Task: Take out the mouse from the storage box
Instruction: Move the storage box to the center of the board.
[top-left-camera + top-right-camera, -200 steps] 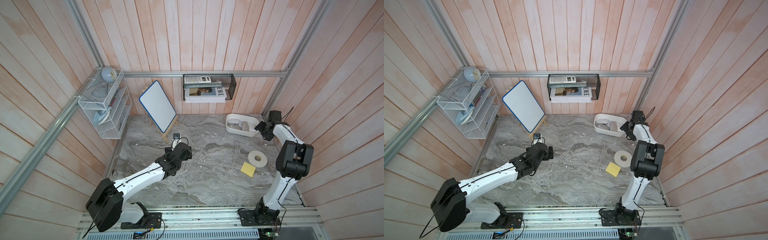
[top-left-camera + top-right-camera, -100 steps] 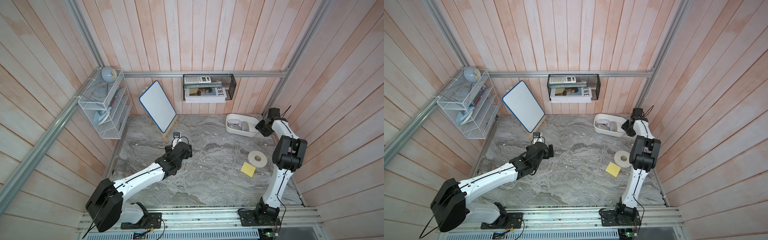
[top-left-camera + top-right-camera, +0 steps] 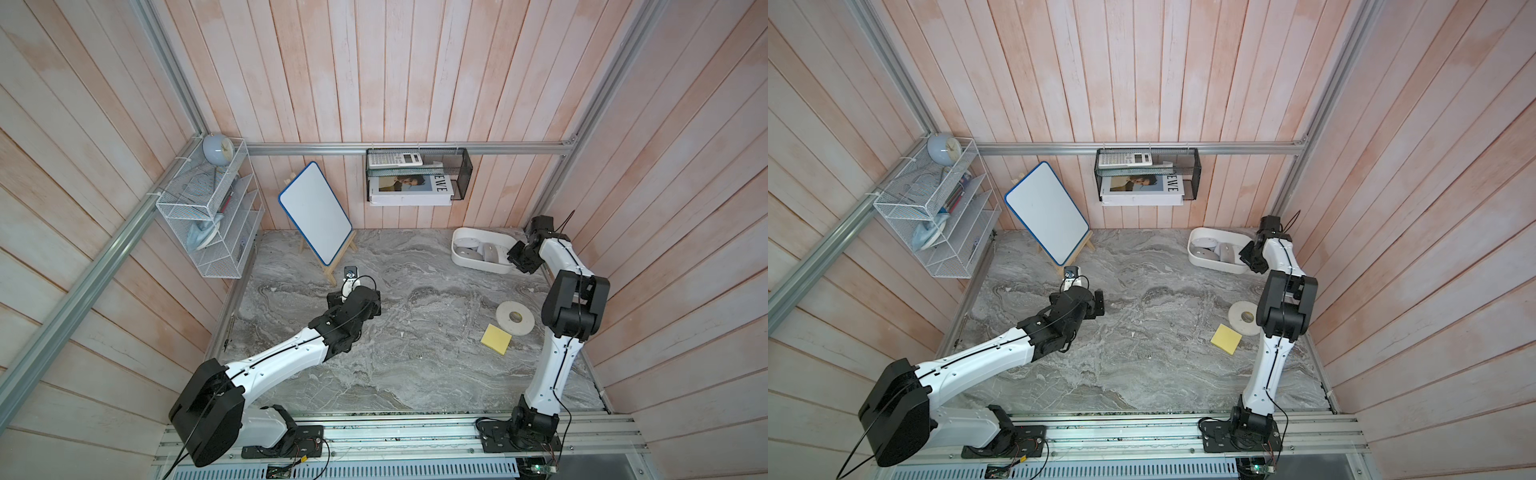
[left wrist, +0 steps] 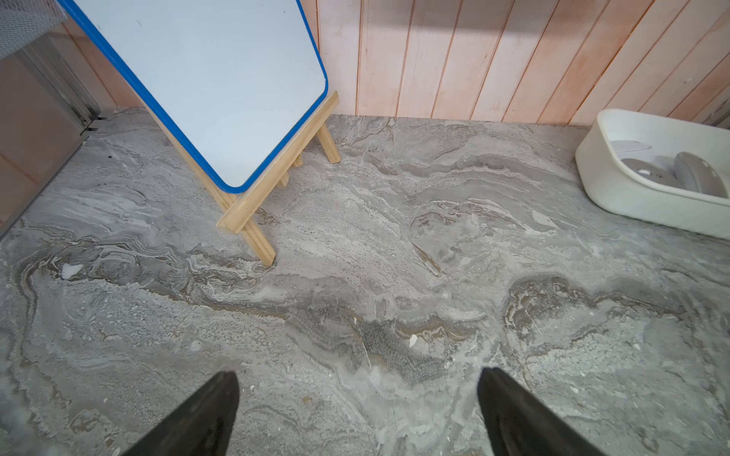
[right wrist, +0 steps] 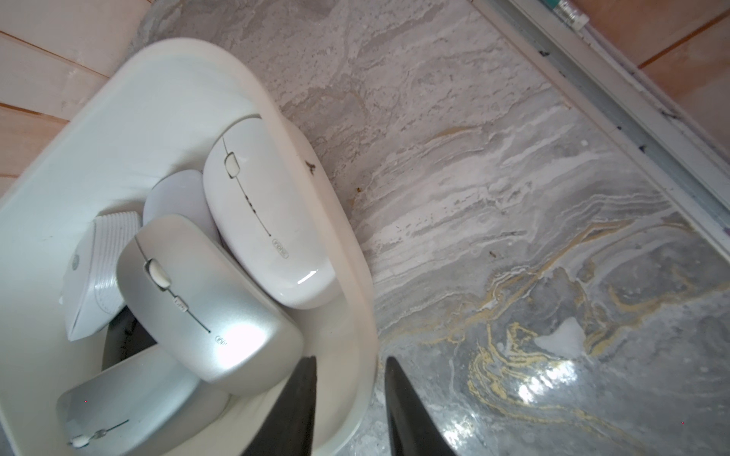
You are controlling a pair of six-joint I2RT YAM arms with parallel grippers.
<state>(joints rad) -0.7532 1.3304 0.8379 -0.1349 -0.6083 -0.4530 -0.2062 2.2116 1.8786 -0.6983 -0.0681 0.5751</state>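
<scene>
The silver matte computer mouse (image 5: 205, 300) lies inside the white plastic rounded storage box (image 5: 150, 110), at the far right of the grey marble tabletop (image 3: 415, 332). It is crowded against a glossy white mouse (image 5: 268, 213) and others.

The right gripper (image 5: 350, 358) has its fingers narrowed astride the box's right end wall, one inside and one outside; whether they actually clamp it cannot be told. The left gripper (image 4: 359, 373) has its fingers spread wide over bare tabletop, centre-left.

Risk: a lift from here would likely raise or tip the box rather than a mouse.

Only the right wrist view shows the straddle. Both top views show merely the gripper at the box's end.
</scene>
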